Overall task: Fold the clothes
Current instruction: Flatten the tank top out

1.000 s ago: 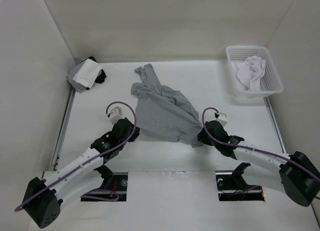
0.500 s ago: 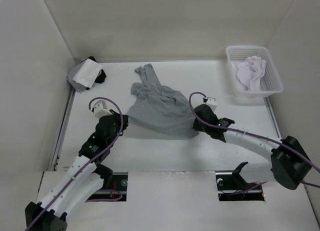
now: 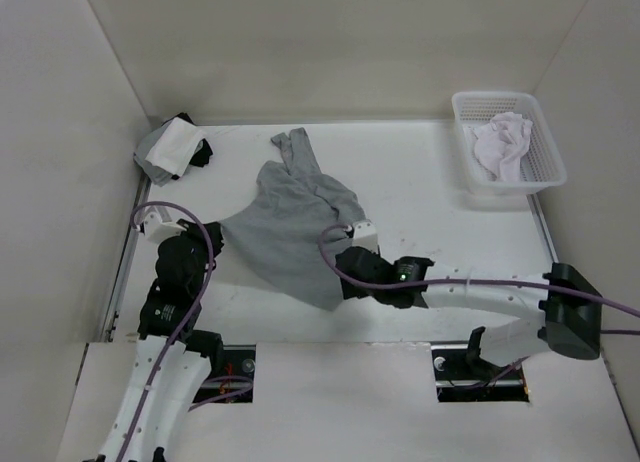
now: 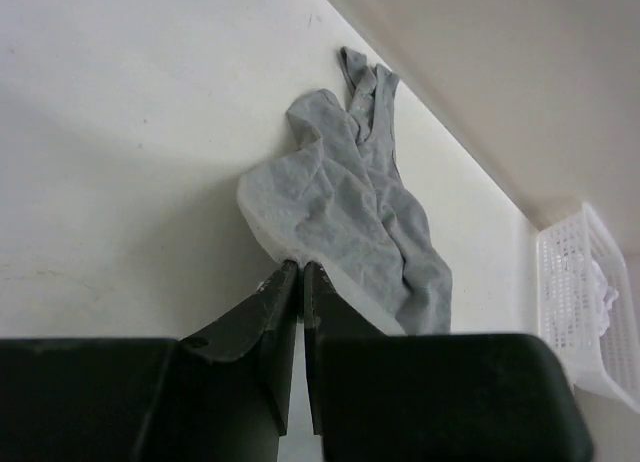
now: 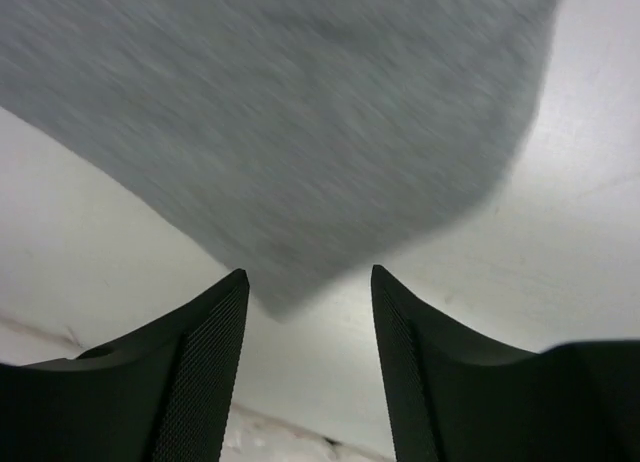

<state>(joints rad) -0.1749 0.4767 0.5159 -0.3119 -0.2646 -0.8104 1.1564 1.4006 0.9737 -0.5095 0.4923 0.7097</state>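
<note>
High overview, two close wrist views of shirt

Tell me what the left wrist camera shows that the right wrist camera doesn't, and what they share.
Only the left wrist view: the left claw shut on the near edge of the grey T-shirt, the whole crumpled shirt stretching toward the back wall, and the white basket at the far right. Only the right wrist view: the right claw, open, above one rounded corner of the shirt, which is blurred. Both: grey shirt fabric lying on the white table.
</note>
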